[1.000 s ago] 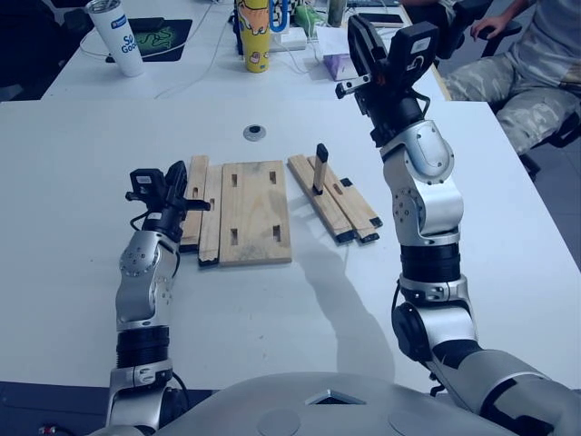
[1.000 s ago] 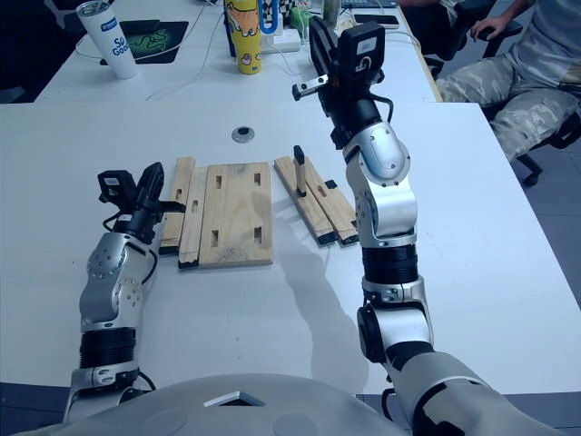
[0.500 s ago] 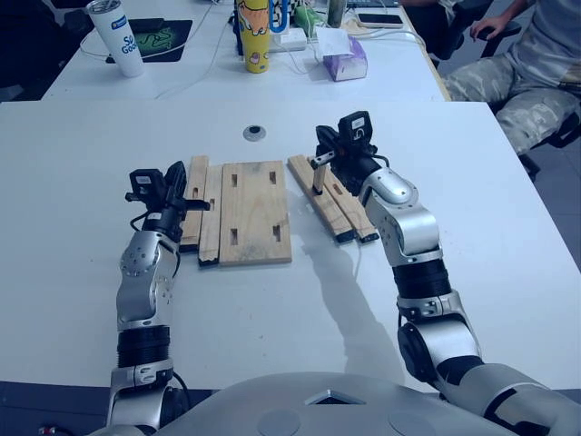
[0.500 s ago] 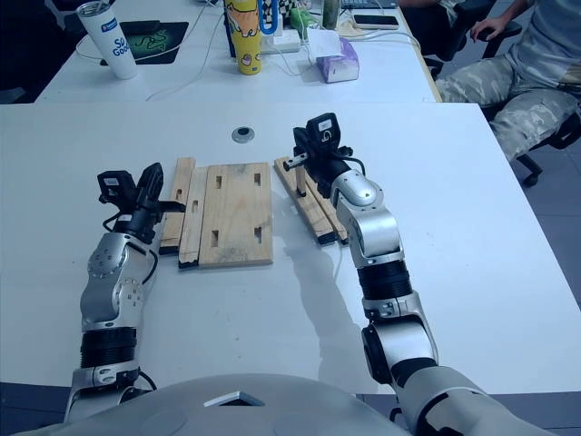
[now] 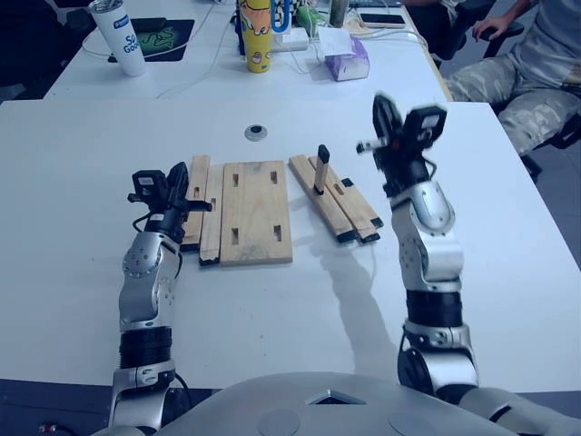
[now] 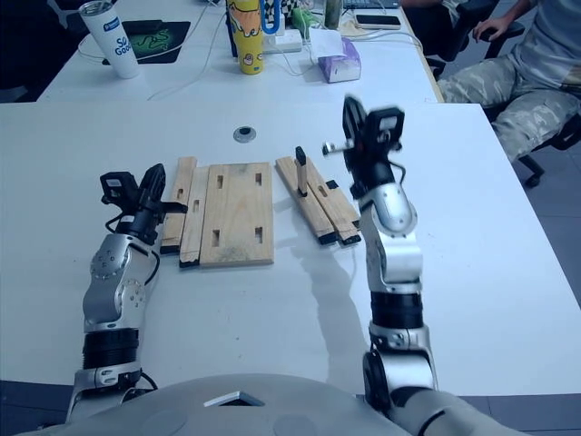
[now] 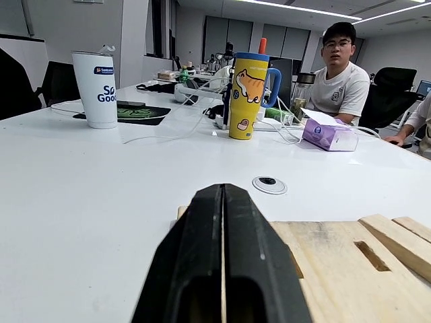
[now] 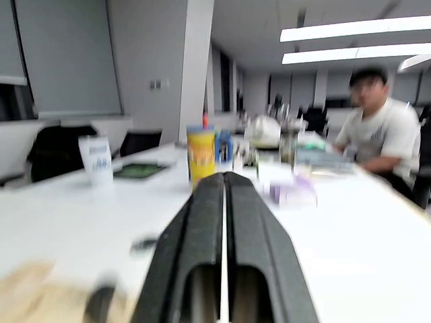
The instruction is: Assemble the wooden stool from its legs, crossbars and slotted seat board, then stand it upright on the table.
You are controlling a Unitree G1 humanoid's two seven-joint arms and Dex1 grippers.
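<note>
The slotted seat board (image 5: 254, 211) lies flat mid-table, also seen in the left wrist view (image 7: 330, 249). Two wooden slats (image 5: 201, 207) lie along its left side. Two more slats with dark ends (image 5: 338, 197) lie angled on its right, and a short dark-topped piece (image 5: 321, 170) stands upright on them. My left gripper (image 5: 178, 180) rests low over the left slats, fingers (image 7: 252, 269) shut on nothing. My right gripper (image 5: 380, 107) is raised above the table, to the right of the upright piece and apart from it, fingers (image 8: 252, 256) shut and empty.
A round cable grommet (image 5: 256, 133) sits behind the board. On the far desk stand a yellow mug (image 5: 253, 36), a white tumbler (image 5: 118, 36) and a tissue box (image 5: 345, 65). Bare white table (image 5: 300, 309) stretches in front of the wood.
The right arm came down from high up to the upright piece half a second ago, then lifted away up and to the right. The left arm and wood stayed put.
</note>
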